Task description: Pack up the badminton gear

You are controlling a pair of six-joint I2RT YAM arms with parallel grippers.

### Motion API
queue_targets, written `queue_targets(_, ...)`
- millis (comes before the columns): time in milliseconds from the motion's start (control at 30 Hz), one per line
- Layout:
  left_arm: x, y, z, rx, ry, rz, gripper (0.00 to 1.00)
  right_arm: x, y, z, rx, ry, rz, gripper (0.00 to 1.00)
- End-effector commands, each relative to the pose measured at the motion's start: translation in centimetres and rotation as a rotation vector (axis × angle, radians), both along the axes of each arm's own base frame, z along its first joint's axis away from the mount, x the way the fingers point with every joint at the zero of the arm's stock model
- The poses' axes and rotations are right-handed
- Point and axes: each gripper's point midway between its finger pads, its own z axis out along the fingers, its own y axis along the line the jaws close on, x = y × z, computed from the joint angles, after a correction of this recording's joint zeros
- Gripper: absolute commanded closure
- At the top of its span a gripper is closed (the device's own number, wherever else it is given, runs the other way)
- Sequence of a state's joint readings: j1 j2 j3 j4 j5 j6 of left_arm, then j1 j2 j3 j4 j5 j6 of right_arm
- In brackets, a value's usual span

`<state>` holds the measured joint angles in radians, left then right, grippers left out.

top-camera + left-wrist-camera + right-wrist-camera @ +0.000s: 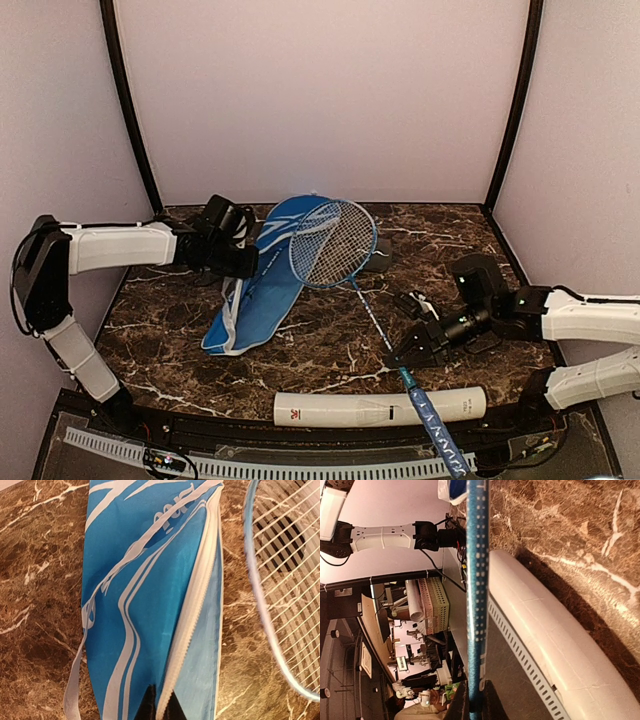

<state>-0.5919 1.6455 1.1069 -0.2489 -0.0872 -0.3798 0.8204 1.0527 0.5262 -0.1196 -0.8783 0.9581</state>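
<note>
The blue zip bag (262,290) with white trim lies at centre-left on the marble table. One racket's head (333,243) rests over the bag's far end. Its shaft runs toward the front right, and its blue handle (437,432) crosses the white tube (340,409) at the front edge. My left gripper (243,262) is shut on the bag's white zip edge (192,605), fingers (147,707) either side of it. My right gripper (408,352) is shut on the racket where shaft meets handle (477,580). The second racket and the shuttlecocks are out of view.
A small dark object (378,262) lies under the racket head's right side. It shows through the strings in the left wrist view (282,540). The bag's grey strap (72,690) trails toward the front left. The tube (545,640) lies along the table's front edge.
</note>
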Motion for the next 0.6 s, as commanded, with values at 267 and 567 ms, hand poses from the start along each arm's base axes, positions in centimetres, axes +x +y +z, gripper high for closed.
queue_targets(267, 3.6, -1.1, 10.8, -0.24, -0.356, 0.044, 1.0, -2.8, 1.4, 2.7, 0.121, 0.093, 0.134, 1.0)
queue_targets(567, 2.5, -2.3, 10.2, -0.269, -0.4, -0.073, 1.0, -2.2, 2.4, 4.9, 0.245, 0.025, 0.134, 1.0)
